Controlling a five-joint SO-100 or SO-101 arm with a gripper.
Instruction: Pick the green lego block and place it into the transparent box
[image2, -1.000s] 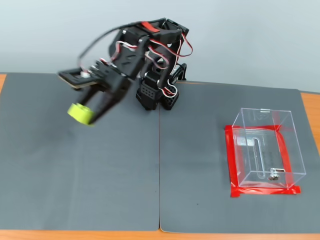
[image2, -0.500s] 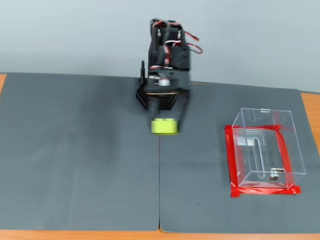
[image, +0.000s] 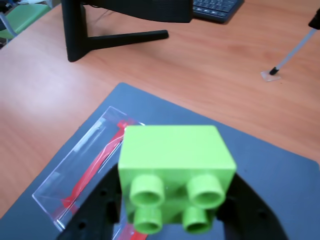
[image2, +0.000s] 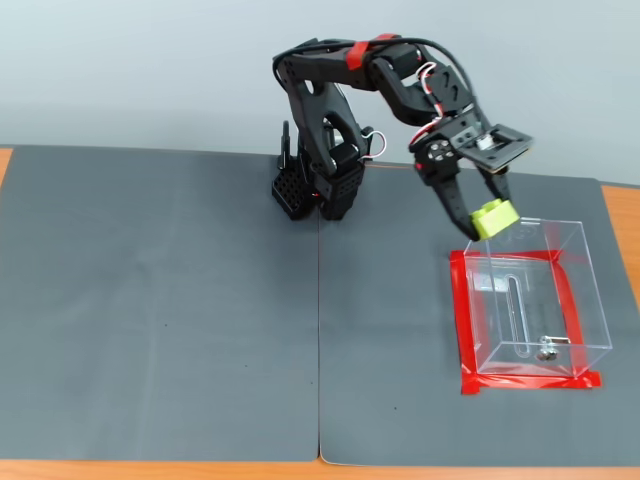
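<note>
The green lego block (image: 175, 172) is a lime-green brick with four round studs, held between my black gripper's (image: 172, 210) fingers with the studs toward the wrist camera. In the fixed view my gripper (image2: 485, 222) is shut on the block (image2: 494, 217) and holds it in the air over the far left rim of the transparent box (image2: 560, 300). The box stands on the dark mat with red tape (image2: 462, 325) around its foot and a small metal piece (image2: 547, 348) at its base. In the wrist view the box (image: 75, 170) lies below and left of the block.
A dark grey mat (image2: 160, 300) covers most of the wooden table (image: 200, 75). The arm's base (image2: 315, 185) stands at the mat's far middle. In the wrist view a black monitor stand (image: 100, 37), a keyboard (image: 217, 7) and a thin rod on a clear foot (image: 275, 70) sit on the wood beyond.
</note>
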